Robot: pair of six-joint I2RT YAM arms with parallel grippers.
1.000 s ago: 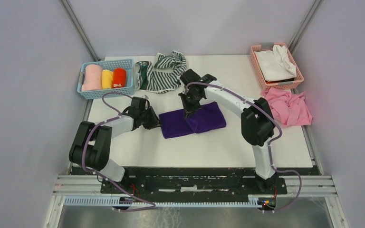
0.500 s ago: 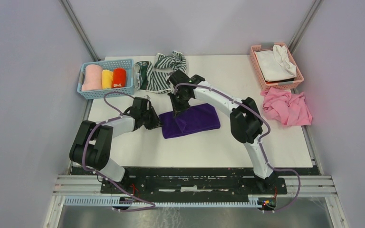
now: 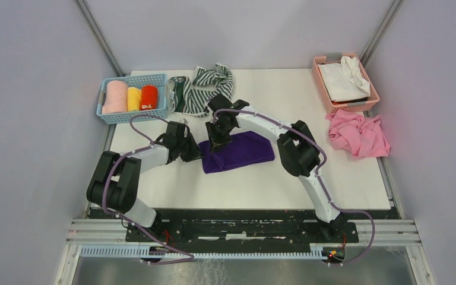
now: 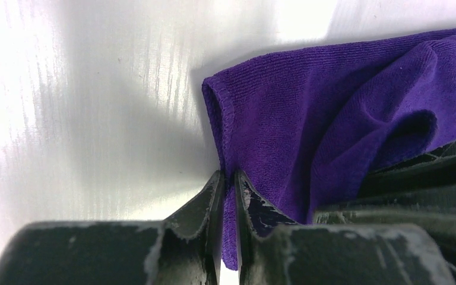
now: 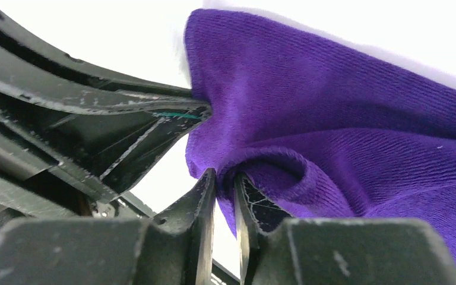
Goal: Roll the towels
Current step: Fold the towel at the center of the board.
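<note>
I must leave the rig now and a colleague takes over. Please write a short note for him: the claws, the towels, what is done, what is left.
Left claw: shut on the hem at the left end of the purple cloth.
Right claw: shut on a fold of the same cloth, close beside the left claw.
Purple cloth: mid-table, doubled over and bunched, not yet a roll.
Striped towel: crumpled at the far edge, beside the blue basket; no claw on it.
Done: neither of the two is rolled.
Left: finish rolling the purple cloth, then roll the striped towel.
</note>
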